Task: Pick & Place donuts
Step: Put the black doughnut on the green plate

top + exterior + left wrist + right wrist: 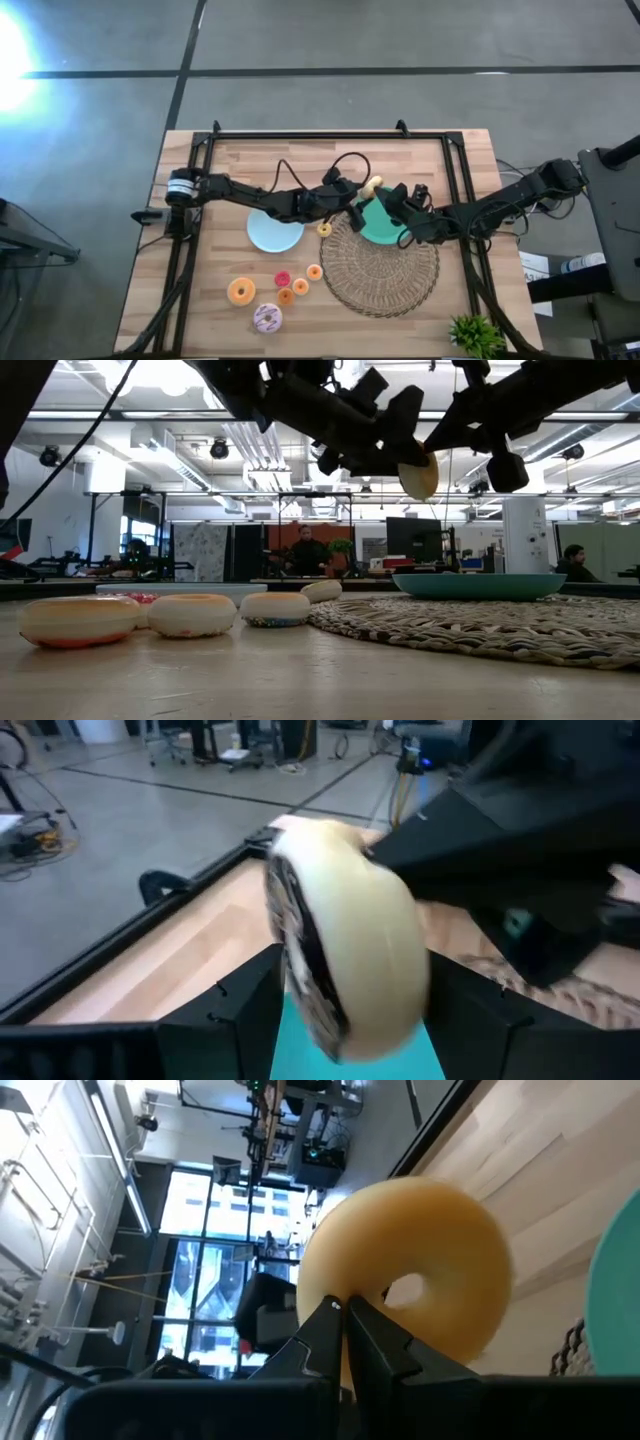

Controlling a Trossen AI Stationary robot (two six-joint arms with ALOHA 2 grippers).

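Observation:
A pale yellow ring donut (372,185) hangs in the air over the far-left rim of the teal plate (385,225), seen edge-on in the left wrist view (350,940). My left gripper (355,190) is shut on it. My right gripper (393,195) is shut, its fingertips (345,1315) pointing at the donut's ring (420,1260) from the right. A tiny yellow donut (324,229) lies beside the placemat. Several more lie near the front: orange (241,291), speckled (267,318), red (283,278) and tiny orange ones (300,286). My left gripper pinches the yellow donut (418,475) between its two fingers, one finger (240,1015) on the flat speckled underside and the other (470,1020) on the rounded top. The donut stands on edge, lifted clear above the teal plate. My right gripper: I cannot tell whether its shut tips touch the donut.
The teal plate sits on a round woven placemat (385,270). A light-blue plate (273,232) lies under the left arm. A small green plant (475,335) stands at the near right corner. A black frame (330,133) runs along the table's edges. People sit in the room behind.

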